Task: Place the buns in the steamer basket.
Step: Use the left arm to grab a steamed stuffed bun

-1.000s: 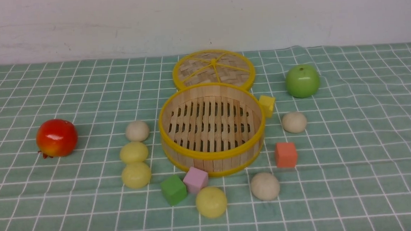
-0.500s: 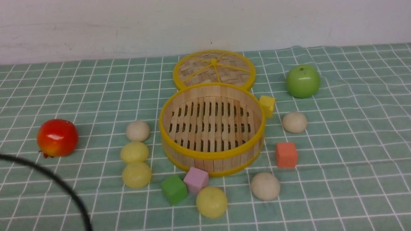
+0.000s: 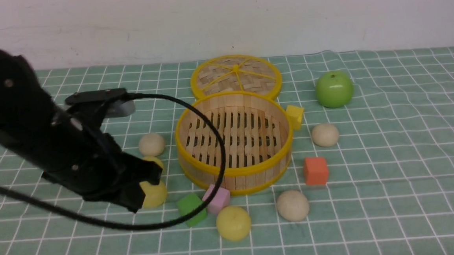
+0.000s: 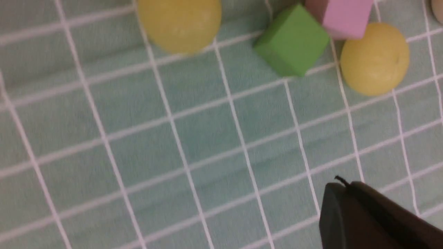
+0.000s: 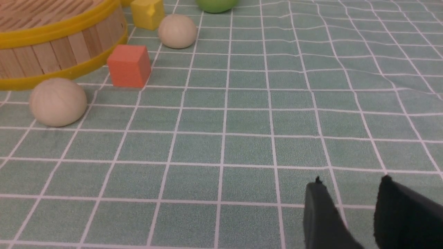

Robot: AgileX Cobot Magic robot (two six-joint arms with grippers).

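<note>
The steamer basket point(image 3: 235, 173), round with wooden slats and yellow rims, stands empty mid-table. Several buns lie around it. To its left are an off-white bun point(image 3: 152, 144) and two pale yellow ones point(image 3: 155, 161) point(image 3: 155, 194), both partly behind my left arm point(image 3: 67, 153). A yellow bun point(image 3: 233, 223) and an off-white one point(image 3: 293, 205) lie in front, and another off-white one point(image 3: 325, 135) to the right. My left gripper point(image 4: 341, 183) is shut and empty above the cloth, short of a yellow bun point(image 4: 180, 24). My right gripper point(image 5: 351, 183) is open and empty, far from the nearest bun point(image 5: 58, 101).
The woven lid point(image 3: 235, 76) lies behind the basket. A green apple point(image 3: 334, 89) sits at the back right. A yellow cube point(image 3: 295, 116), an orange cube point(image 3: 315, 170), a pink cube point(image 3: 216, 198) and a green cube point(image 3: 190, 210) lie close around the basket. A black cable point(image 3: 211, 128) loops over the basket's left side.
My left arm has swung in from the bottom left corner and now hangs over the yellow buns left of the basket, hiding the red fruit. The buns and cubes have not moved.
</note>
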